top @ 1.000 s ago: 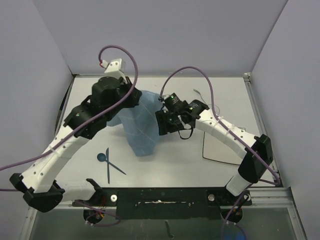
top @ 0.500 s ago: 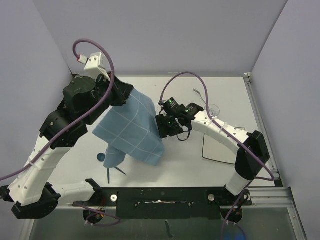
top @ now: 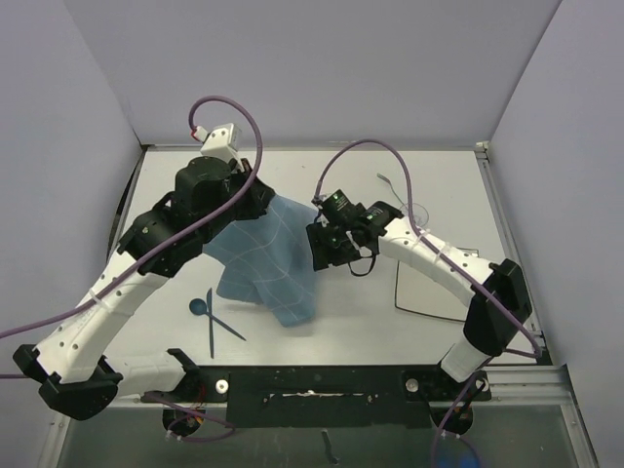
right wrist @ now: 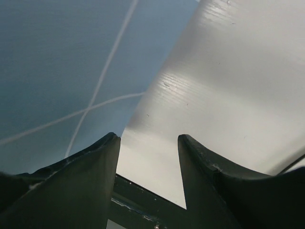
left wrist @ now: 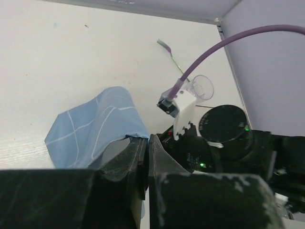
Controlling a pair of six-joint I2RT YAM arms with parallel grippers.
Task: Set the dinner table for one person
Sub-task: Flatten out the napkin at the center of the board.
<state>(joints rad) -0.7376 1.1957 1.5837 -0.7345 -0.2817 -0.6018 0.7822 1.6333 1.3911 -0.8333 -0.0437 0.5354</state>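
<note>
The blue white-gridded cloth mat (top: 271, 263) hangs crumpled over the middle of the white dinner table (top: 458, 175), its lower end clear of the tabletop. My left gripper (top: 265, 203) is shut on the mat's upper corner and holds it up. In the left wrist view the jaws (left wrist: 144, 139) pinch the mat's edge (left wrist: 95, 126). My right gripper (top: 318, 252) is open and empty, just right of the mat. In the right wrist view its fingertips (right wrist: 148, 142) stand apart over the bare table (right wrist: 228, 71), with the mat (right wrist: 57, 67) beside the left finger.
A blue spoon and knife (top: 210, 314) lie crossed at the front left. A fork (top: 390, 183) and a clear cup (top: 419, 210) sit at the back right, also seen as fork (left wrist: 167, 49) and cup (left wrist: 202, 88). A flat white square (top: 429, 288) lies right of centre.
My left arm swung back right and lowered from further left. The mat, spread wide half a second ago, now hangs bunched. My right gripper barely moved.
</note>
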